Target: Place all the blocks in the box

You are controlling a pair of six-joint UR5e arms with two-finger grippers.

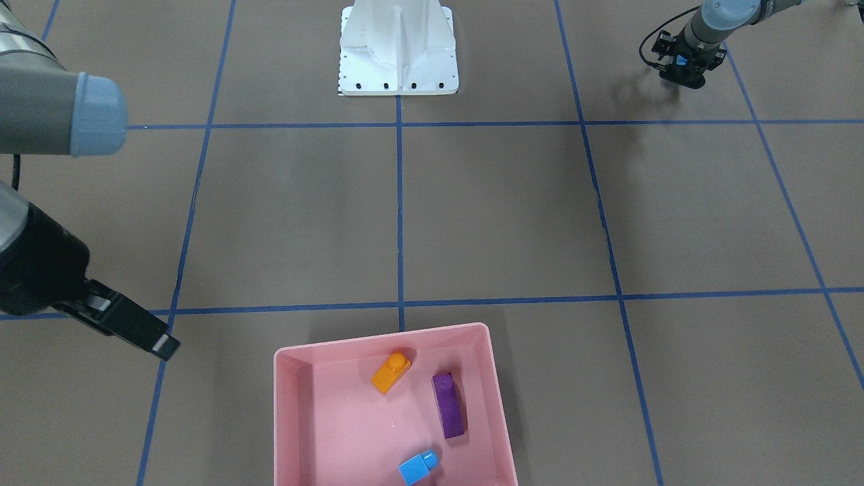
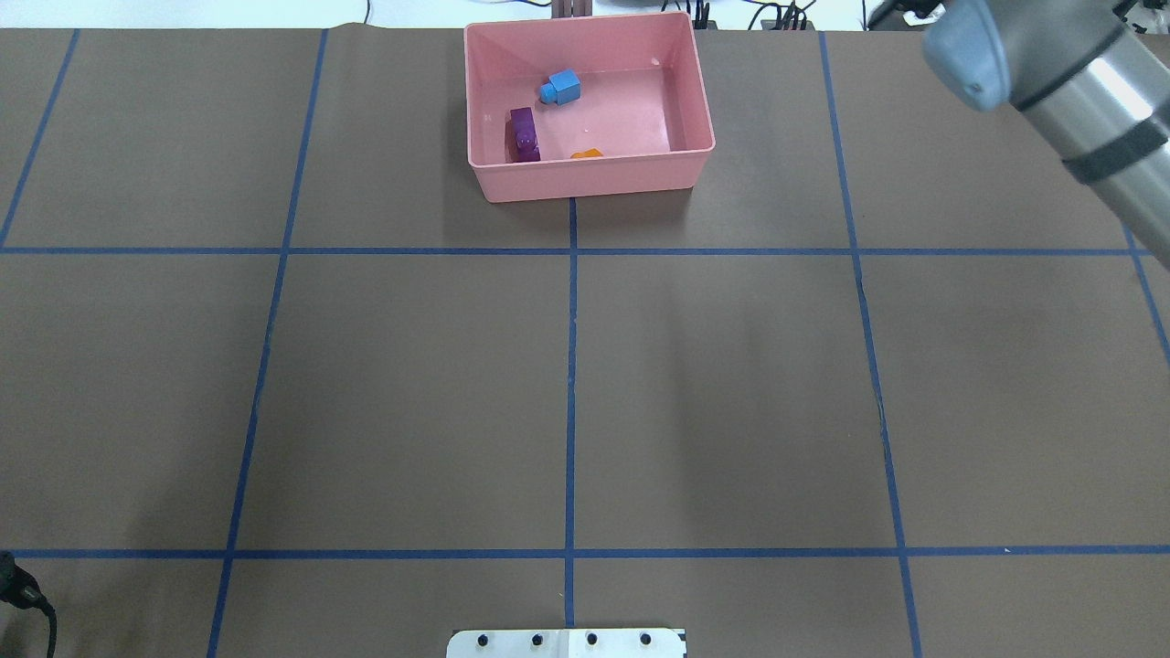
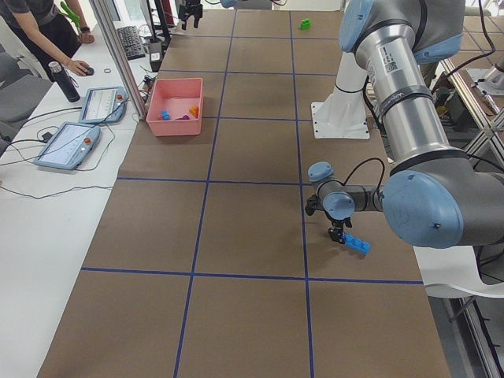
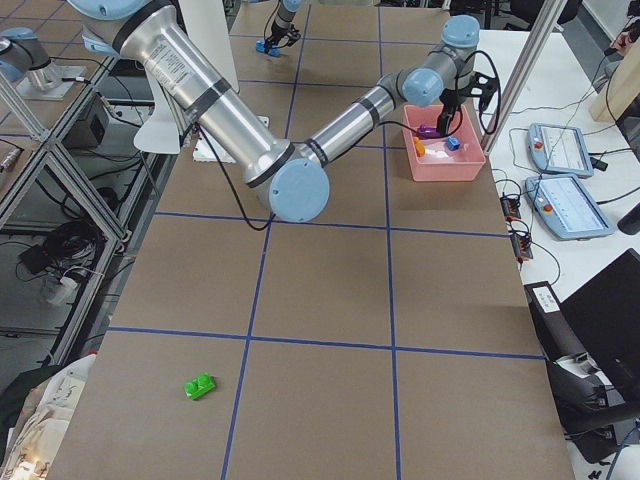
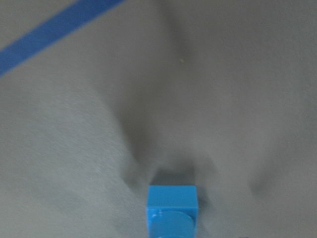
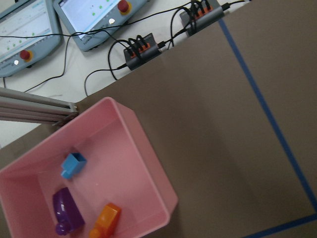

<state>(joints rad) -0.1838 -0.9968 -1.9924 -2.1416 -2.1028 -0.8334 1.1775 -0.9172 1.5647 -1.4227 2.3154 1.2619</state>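
The pink box [image 1: 290, 418] holds the orange brick [image 1: 391, 372], the purple brick [image 1: 448, 405] and the small blue brick [image 1: 417, 466]. It also shows in the right wrist view [image 6: 148, 153]. My right gripper [image 1: 152, 341] hangs beside the box, empty, with its jaws apart. My left gripper [image 1: 683, 75] is far from the box, near my base, right over one end of the long blue brick [image 3: 358, 246]. The left wrist view shows that brick [image 5: 172, 210] close up, but not whether the fingers press on it. The green brick [image 4: 200, 386] lies alone on the table, far from both grippers.
The white metal base [image 1: 398, 50] stands at the table's robot side. Blue tape lines [image 2: 571, 366] grid the brown table. Two control tablets [image 3: 83, 122], cables and an operator [image 3: 47, 27] are beyond the table edge behind the box.
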